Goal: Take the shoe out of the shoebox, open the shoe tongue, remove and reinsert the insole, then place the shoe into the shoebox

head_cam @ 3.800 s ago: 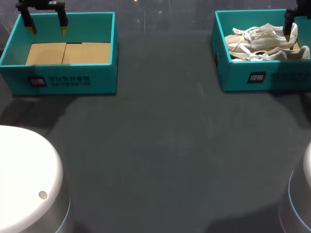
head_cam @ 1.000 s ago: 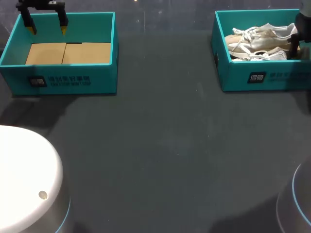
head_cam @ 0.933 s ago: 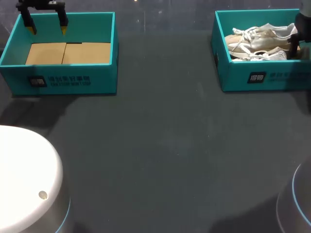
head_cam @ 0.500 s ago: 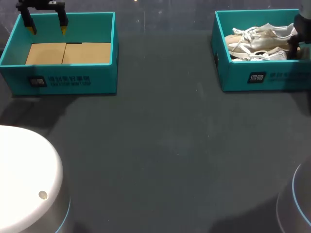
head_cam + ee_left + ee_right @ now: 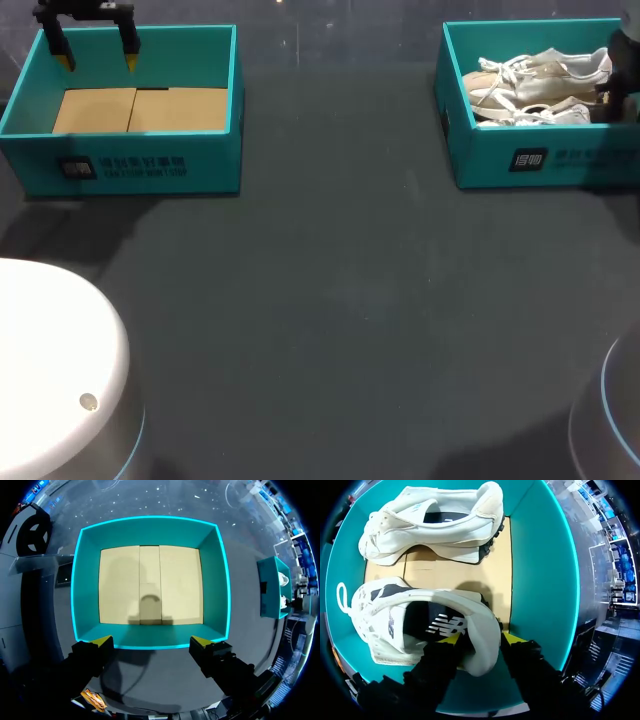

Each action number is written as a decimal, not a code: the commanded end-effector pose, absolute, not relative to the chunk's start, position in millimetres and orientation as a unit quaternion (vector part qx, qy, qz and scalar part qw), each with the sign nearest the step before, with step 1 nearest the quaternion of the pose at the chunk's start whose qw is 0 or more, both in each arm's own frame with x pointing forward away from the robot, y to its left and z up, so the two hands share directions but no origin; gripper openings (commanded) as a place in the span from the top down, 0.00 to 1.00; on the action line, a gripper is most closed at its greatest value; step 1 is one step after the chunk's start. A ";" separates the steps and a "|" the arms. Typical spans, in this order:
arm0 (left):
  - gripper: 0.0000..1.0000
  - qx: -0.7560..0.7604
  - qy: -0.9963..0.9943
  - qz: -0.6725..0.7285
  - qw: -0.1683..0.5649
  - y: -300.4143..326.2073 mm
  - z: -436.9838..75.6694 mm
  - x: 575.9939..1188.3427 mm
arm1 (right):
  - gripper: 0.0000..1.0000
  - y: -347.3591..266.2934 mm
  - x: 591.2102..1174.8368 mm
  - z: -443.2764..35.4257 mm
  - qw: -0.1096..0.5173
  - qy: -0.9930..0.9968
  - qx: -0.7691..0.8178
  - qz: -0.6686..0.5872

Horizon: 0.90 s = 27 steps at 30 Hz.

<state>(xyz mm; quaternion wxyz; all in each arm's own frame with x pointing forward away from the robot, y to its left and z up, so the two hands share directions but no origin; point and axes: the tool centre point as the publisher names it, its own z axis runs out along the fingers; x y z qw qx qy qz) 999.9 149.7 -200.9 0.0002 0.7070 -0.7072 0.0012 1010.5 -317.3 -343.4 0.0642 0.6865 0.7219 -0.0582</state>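
Reader: Shoes first: where do they lie?

Legend: Both white shoes in the teal shoebox (image 5: 500,160), far right of the dark table (image 5: 340,300). By the box's far wall, the far shoe (image 5: 435,525), toe to the left, heel to the right. By the near wall, the near shoe (image 5: 380,630), sole down, opening upward with the dark insole (image 5: 417,622) showing, toe left, heel right, a lace loop beside its toe. Between the two, a strip of the box's cardboard floor (image 5: 505,555).

Reader: How does the right gripper (image 5: 480,639) stand?

Legend: Down inside the shoebox at its right end, clamped on the heel of the near shoe. One yellow-tipped finger is inside the opening and the other is outside, against the back of the heel. In the head view only its dark body shows over that end of the box, and the tips are hidden there.

Reader: What about the left gripper (image 5: 151,641)?

Legend: Above the near wall of the second teal box (image 5: 120,165), far left of the table, its fingers spread wide apart. That box stands open, its floor made of plain cardboard flaps (image 5: 150,585) meeting at seams, with the gripper's shadow falling across them. The two boxes stand well apart, both along the table's far side
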 end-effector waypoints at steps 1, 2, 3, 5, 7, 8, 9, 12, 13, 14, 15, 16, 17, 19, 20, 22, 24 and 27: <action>0.00 0.707 -0.707 0.001 0.000 149.8 -200.5 999.9 | 0.60 -316.3 1009.2 -343.0 0.065 0.722 0.686 -0.059; 0.00 0.707 -0.707 0.001 0.000 149.8 -200.5 999.9 | 0.59 -316.3 1009.0 -343.3 0.066 0.722 0.686 -0.060; 0.00 0.707 -0.707 0.001 0.000 149.8 -200.5 999.9 | 0.59 -316.3 1008.9 -343.5 0.065 0.722 0.686 -0.060; 0.00 0.707 -0.707 0.001 0.000 149.8 -200.5 999.9 | 0.61 -316.1 1008.9 -343.7 0.065 0.722 0.687 -0.061; 0.00 0.707 -0.707 0.001 0.000 149.8 -200.5 999.9 | 0.70 -316.0 1008.9 -343.9 0.065 0.721 0.687 -0.061; 0.00 0.707 -0.707 0.001 0.000 149.8 -200.5 999.9 | 0.76 -316.1 1009.1 -344.2 0.065 0.721 0.688 -0.061; 0.00 0.707 -0.707 0.001 0.000 149.8 -200.5 999.9 | 0.80 -316.1 1009.1 -344.3 0.065 0.721 0.688 -0.061; 0.00 0.707 -0.707 0.001 0.000 149.8 -200.5 999.9 | 0.94 -315.8 1009.3 -344.6 0.065 0.720 0.688 -0.061; 0.00 0.707 -0.707 0.001 0.000 149.8 -200.5 999.9 | 1.00 -315.8 1009.3 -344.7 0.065 0.720 0.688 -0.060; 0.00 0.707 -0.707 0.001 0.000 149.8 -200.5 999.9 | 1.00 -315.8 1009.3 -344.8 0.065 0.720 0.689 -0.060; 0.00 0.707 -0.707 0.001 0.000 149.8 -200.5 999.9 | 1.00 -315.7 1009.3 -344.8 0.065 0.720 0.689 -0.060; 0.00 0.707 -0.707 0.001 0.000 149.8 -200.5 999.9 | 1.00 -315.4 1009.3 -344.7 0.066 0.719 0.689 -0.060; 0.00 0.707 -0.707 0.001 0.000 149.8 -200.5 999.9 | 1.00 -314.9 1009.2 -344.2 0.067 0.719 0.689 -0.060; 0.00 0.707 -0.707 0.001 0.000 149.8 -200.5 999.9 | 1.00 -315.2 1009.2 -343.1 0.068 0.718 0.690 -0.060; 0.00 0.707 -0.707 0.001 0.000 149.8 -200.5 999.9 | 1.00 -315.9 1009.3 -341.8 0.070 0.716 0.692 -0.060; 0.00 0.707 -0.707 0.001 0.000 149.8 -200.5 999.9 | 1.00 -317.1 1009.3 -339.1 0.072 0.712 0.696 -0.059; 0.00 0.707 -0.707 0.001 0.000 149.8 -200.5 999.9 | 1.00 -318.5 1009.5 -336.3 0.074 0.705 0.703 -0.060; 0.00 0.707 -0.707 0.001 0.000 149.8 -200.5 999.9 | 1.00 -320.3 1009.6 -330.1 0.078 0.695 0.713 -0.057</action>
